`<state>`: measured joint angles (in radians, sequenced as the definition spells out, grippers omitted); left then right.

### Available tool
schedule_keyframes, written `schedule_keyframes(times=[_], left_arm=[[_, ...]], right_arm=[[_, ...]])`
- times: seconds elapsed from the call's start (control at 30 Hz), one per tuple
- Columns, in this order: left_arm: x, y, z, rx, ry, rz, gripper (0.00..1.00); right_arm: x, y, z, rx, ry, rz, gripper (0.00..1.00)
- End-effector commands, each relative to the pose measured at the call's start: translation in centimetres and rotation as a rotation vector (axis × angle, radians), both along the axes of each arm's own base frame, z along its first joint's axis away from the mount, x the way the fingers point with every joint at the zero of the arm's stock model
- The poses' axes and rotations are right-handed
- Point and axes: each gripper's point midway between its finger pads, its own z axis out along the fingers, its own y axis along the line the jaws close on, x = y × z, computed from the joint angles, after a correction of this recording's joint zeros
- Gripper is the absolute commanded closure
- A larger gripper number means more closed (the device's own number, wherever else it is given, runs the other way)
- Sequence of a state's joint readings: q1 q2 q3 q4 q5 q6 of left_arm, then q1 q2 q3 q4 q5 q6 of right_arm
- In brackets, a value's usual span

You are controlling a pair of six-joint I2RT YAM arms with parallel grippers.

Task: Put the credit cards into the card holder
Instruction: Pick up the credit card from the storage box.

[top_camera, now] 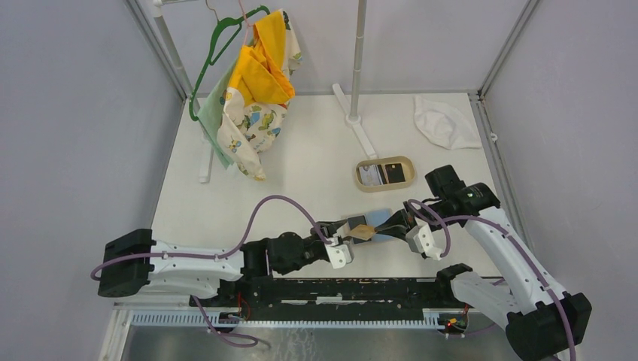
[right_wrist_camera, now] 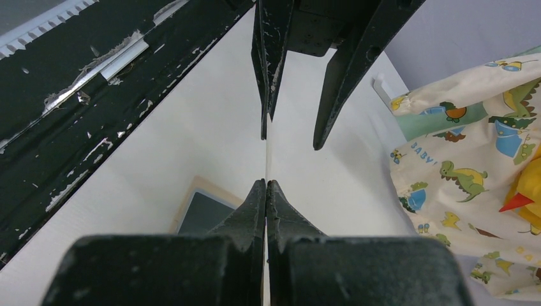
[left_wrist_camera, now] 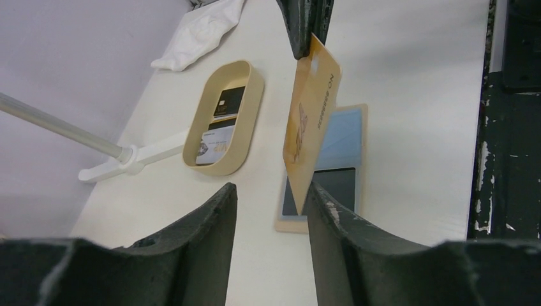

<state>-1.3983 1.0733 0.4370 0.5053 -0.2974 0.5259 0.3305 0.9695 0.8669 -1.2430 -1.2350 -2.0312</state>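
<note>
Right gripper (right_wrist_camera: 266, 185) pinches the gold card (left_wrist_camera: 312, 121) by its end; it looks thin, stiff, slippery. Left gripper (left_wrist_camera: 271, 191) gapes, empty.

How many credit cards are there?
4: a gold card in the right gripper, two dark cards and a white card in the oval tray; more may be hidden.

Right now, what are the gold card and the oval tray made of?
The gold card looks like thin, stiff plastic, smooth with printed lettering. The oval tray seems to be matte tan plastic, its rim even and dull, though I cannot be sure.
</note>
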Motion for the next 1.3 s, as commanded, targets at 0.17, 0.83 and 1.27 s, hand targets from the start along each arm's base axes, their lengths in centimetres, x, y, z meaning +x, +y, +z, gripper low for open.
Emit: schedule_keyframes(times=[0.17,0.83,1.27], left_arm=[[-0.4,-2.8,3.4,-0.086,-0.023,-0.053,0.54],[2.3,-1.5,3.4,-0.335,0.384,0.031,0.98],[7.8,2.1,3.9,-0.935,1.326,0.263,0.98]], right_arm=[[0.0,0.9,1.6,0.118,-0.217,0.102,1.0],[7.0,2.5,3.1,0.094,0.196,-0.256,0.21],[11.2,4.5,-0.6,0.097,0.826,-0.5,0.02]])
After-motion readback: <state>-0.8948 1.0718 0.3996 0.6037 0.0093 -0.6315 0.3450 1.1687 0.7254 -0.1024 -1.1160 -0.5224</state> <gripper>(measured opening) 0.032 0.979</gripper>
